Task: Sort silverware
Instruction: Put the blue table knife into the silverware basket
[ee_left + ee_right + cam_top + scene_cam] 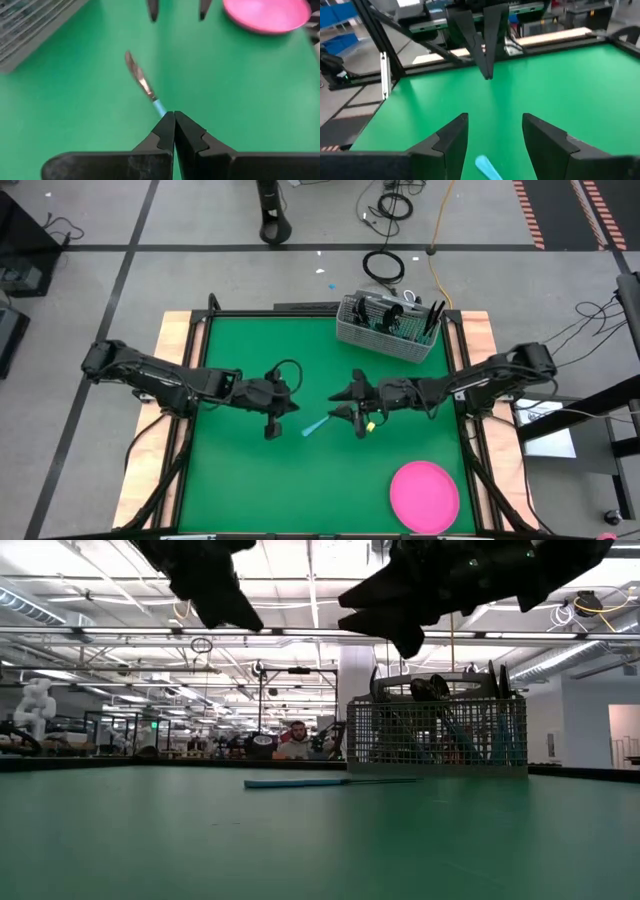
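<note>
One piece of silverware, a knife [141, 80] with a light blue handle and a dark metallic blade, lies flat on the green mat [250, 480] between my two grippers; it also shows as the knife [315, 426] and the knife [300, 781]. My left gripper [174, 115] is shut and hangs above the mat just short of the handle end, holding nothing. My right gripper [495, 120] is open, facing the left gripper [487, 72], with the blue handle [487, 167] on the mat below its fingers. Both grippers are clear of the table in the low view.
A grey wire-mesh caddy [390, 325] with several utensils standing in it sits at the far right of the mat. A pink round plate [425, 495] lies at the near right corner. The mat's left and near-middle parts are bare green.
</note>
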